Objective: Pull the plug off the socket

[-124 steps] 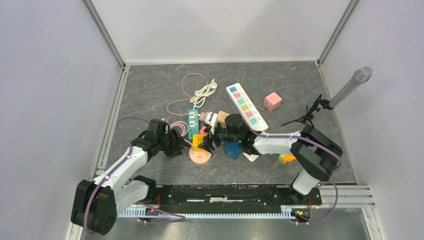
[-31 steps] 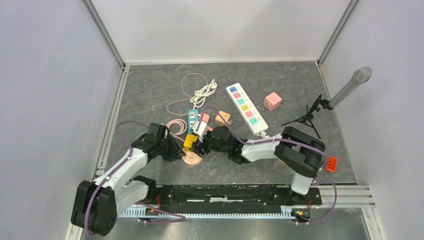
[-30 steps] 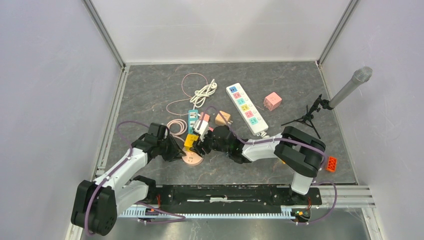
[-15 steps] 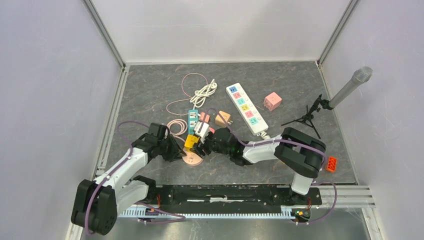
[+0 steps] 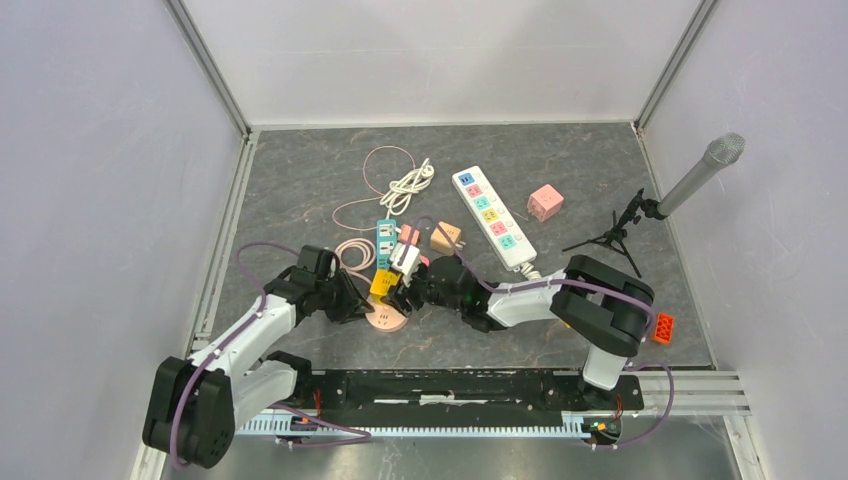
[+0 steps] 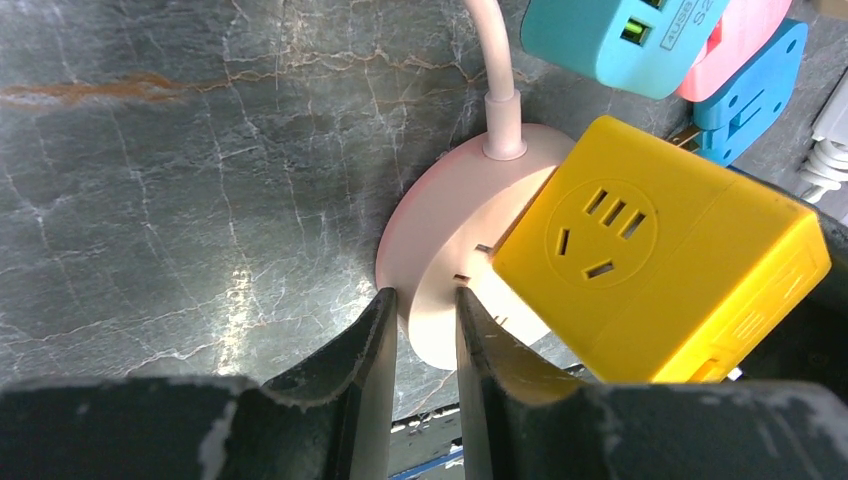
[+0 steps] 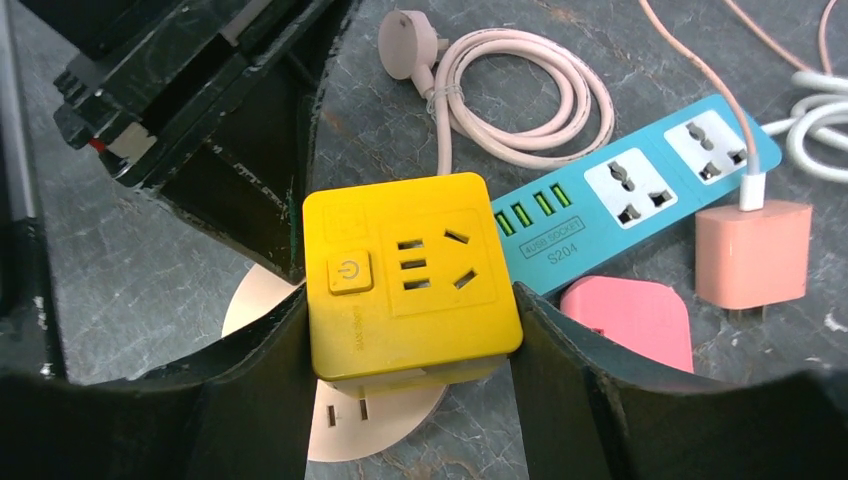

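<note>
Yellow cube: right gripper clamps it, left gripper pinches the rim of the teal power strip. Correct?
Not quite. The right gripper does clamp the yellow cube, but the left gripper pinches the rim of the pink round socket, not the teal power strip. The left wrist view shows it.

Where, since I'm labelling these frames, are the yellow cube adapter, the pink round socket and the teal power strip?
yellow cube adapter (image 7: pixel 410 285): right wrist view, its top face.
pink round socket (image 6: pixel 435 250): left wrist view, bare disc top.
teal power strip (image 7: pixel 560 250): right wrist view, body by label.
</note>
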`<state>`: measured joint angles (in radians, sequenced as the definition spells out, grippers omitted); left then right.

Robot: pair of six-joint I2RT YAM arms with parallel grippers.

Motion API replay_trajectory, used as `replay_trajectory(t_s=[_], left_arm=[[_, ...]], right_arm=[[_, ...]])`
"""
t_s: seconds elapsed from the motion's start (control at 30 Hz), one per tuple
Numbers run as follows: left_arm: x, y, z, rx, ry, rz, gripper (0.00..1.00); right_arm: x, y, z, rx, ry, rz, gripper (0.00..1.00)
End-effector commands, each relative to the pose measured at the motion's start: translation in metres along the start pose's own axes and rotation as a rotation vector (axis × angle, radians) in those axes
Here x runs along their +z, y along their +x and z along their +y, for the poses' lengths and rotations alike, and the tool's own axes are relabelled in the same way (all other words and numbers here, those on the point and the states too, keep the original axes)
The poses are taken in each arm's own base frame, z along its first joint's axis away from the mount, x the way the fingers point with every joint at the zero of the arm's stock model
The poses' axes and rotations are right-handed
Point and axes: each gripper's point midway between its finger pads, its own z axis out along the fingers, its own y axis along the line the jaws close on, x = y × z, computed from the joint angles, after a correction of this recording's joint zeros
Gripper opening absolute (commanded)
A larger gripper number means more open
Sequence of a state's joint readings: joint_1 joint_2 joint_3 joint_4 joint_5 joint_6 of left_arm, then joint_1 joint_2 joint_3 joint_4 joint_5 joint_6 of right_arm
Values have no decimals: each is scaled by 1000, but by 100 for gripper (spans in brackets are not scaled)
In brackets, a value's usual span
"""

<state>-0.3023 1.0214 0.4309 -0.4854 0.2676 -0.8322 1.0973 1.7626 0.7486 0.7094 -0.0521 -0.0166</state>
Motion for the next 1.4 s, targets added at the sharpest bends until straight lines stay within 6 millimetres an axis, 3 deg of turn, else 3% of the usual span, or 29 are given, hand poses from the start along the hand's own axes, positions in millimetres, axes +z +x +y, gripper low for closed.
replay_trajectory(t_s=[0.0,0.07,0.27,0.53,0.77,1.1,1.37], left_arm=[[8,8,17,-32,-63,18,33],[8,8,17,-32,-60,16,33],[8,8,17,-33,-63,17,33],[7,7,15,-35,-57,14,33],[8,7,18,-35,-66,12,33],[9,8,19,-36,-71,12,32],[10,9,22,-39,-81,14,33]], right_arm=[[-18,-102,21,197,-197,-365,0],[-18,-99,19,205,-189,-366,0],[-4,-90,43,-14,-156,-270,0],[-18,-114,23,143,-195,-386,0],[-7,-93,34,-42,-111,-267,0],[-26,-111,19,165,-188,-395,0],[-13,-98,41,-14,-149,-291,0]])
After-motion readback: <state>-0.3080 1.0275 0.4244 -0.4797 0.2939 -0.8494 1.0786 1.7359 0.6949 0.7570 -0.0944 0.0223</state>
